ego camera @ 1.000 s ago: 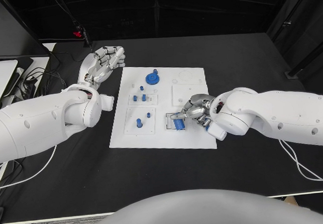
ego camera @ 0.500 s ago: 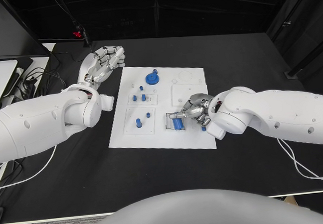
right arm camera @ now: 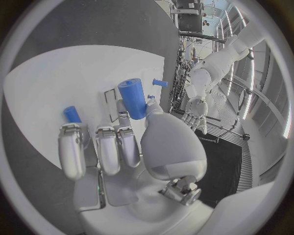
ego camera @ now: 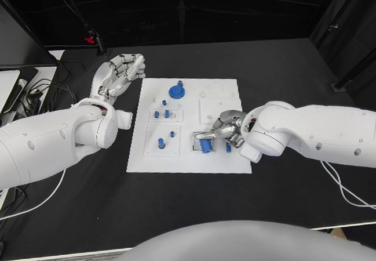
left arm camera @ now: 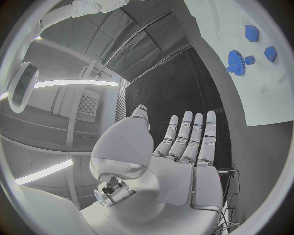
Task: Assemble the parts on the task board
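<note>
The right hand point(ego camera: 224, 130) pinches a blue plastic cylinder point(right arm camera: 133, 98) between its fingers point(right arm camera: 125, 139) over the white task board point(ego camera: 224, 89), while the left hand point(ego camera: 119, 72) holds nothing, fingers apart, above the black desk point(ego camera: 268, 63).

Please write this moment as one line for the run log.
left hand: open, beside task board | right hand: holds blue cylinder over board's near-right square recess | peg not seated yet

Task board point(ego camera: 225, 162) mid-table point(ego camera: 277, 63), betw. left hand point(ego camera: 120, 71) & right hand point(ego camera: 222, 131)

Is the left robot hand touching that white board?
Apart. The head view shows the left robot hand over black table, a gap before the white board.
</note>
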